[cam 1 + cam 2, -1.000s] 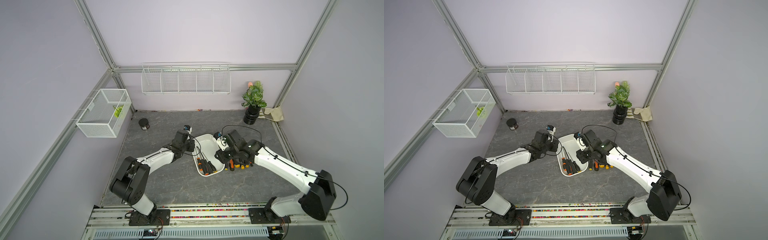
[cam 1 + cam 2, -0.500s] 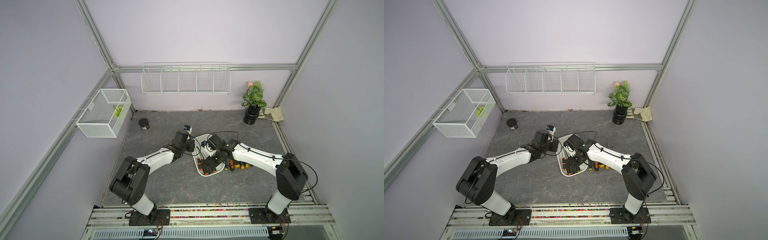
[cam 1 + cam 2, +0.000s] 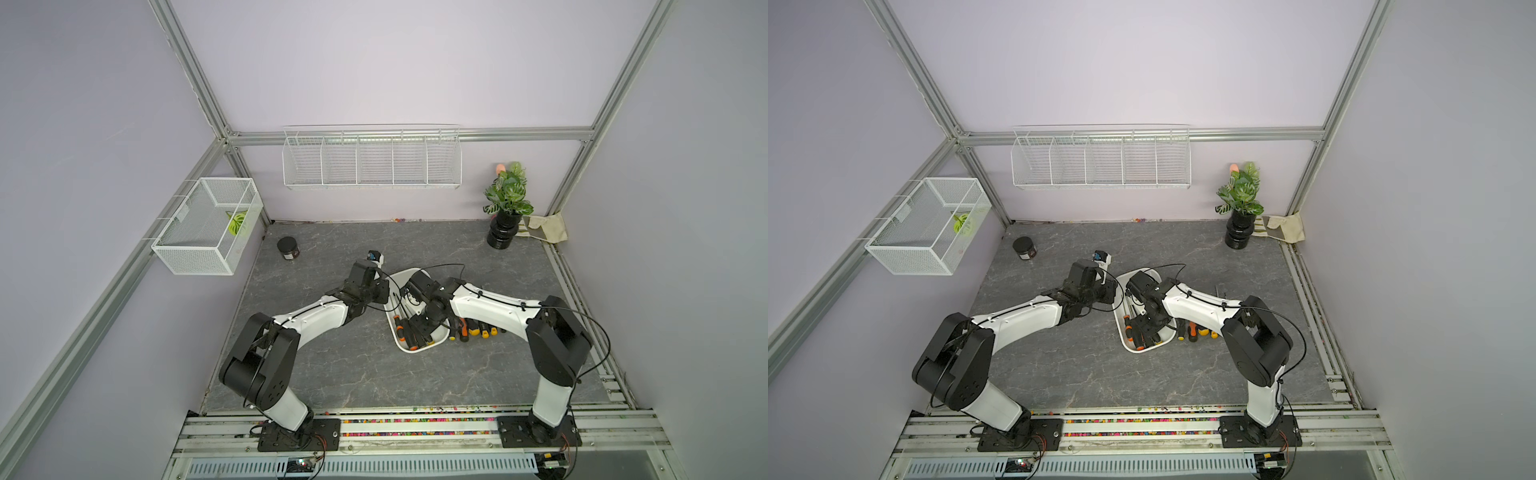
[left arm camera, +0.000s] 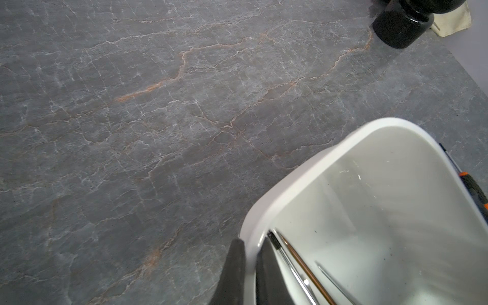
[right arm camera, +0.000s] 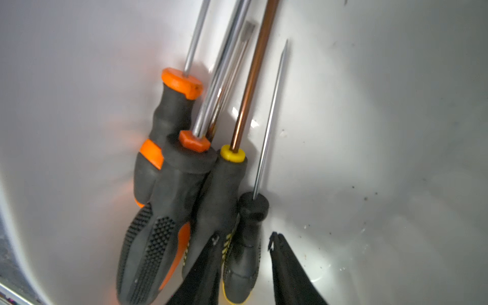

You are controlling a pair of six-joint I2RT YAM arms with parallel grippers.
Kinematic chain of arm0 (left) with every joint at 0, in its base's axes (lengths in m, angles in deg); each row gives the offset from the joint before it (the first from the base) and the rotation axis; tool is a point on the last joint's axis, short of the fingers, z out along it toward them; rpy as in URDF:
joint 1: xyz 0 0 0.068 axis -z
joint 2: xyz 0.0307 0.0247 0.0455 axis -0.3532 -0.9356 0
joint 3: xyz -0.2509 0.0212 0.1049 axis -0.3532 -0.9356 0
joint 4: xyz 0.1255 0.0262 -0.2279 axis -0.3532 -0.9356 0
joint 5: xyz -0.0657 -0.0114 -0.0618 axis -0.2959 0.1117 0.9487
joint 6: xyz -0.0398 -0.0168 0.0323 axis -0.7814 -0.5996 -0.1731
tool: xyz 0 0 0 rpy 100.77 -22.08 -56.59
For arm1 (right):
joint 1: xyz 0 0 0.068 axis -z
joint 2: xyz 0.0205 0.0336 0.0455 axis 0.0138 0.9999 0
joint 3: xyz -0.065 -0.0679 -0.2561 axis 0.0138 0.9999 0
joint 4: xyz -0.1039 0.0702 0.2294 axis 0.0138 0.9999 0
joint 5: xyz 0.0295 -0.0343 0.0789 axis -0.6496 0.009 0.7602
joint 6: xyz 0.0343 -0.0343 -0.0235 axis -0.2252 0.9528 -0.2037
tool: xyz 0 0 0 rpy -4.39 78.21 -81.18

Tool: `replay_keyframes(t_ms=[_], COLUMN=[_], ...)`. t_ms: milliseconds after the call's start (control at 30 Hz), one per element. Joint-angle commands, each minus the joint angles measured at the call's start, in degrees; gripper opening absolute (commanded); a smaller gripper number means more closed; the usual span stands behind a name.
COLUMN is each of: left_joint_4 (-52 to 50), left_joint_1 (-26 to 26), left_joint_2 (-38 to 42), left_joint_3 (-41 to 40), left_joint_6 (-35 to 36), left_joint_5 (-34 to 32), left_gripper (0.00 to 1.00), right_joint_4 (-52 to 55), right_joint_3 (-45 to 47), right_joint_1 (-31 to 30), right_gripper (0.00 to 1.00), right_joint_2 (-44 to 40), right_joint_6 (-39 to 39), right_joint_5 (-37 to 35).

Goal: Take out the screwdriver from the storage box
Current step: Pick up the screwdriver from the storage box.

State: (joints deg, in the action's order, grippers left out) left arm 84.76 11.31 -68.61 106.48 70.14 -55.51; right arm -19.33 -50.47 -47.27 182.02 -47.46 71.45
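Two matching arms.
- Left arm [image 3: 309,320], right arm [image 3: 492,307]: glossy white shells on the long links, matte black rounded joint housings.
- Cables [image 3: 436,266]: thin, black, looped along each arm.
- Base plates [image 3: 297,434]: black, flat, with bolt heads, at 7 and 5 o'clock in both top views.
- Left hand [image 4: 250,243], right hand [image 5: 245,237]: dark, tapered fingers.

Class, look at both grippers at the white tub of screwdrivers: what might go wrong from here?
1. The right gripper, open, straddles the small black screwdriver, which lies tight against the yellow-collared screwdriver; closing might catch both or slip.
2. The left gripper pinches only the rim of the storage box; a snagged lift could tip it.
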Motion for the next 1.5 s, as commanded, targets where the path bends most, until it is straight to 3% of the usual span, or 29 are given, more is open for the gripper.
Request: replay_keyframes(t_ms=[0,1467], left_joint_4=[-0.05,-0.01], left_joint_1=[0.06,0.01], left_joint_2=[0.63,1.19], left_joint_3=[1.12,0.68], left_joint_6=[1.07,0.76], left_joint_5=[-0.99,-1.05], left_gripper=[0.0,0.0], right_joint_4=[1.41,2.5], right_joint_3=[-1.07,-0.58], right_joint_1=[-0.19,0.48], right_gripper=[0.35,0.3], right_joint_2=[1.28,1.28], right_joint_6=[0.63,1.34], right_joint_5=[-2.12,-2.4])
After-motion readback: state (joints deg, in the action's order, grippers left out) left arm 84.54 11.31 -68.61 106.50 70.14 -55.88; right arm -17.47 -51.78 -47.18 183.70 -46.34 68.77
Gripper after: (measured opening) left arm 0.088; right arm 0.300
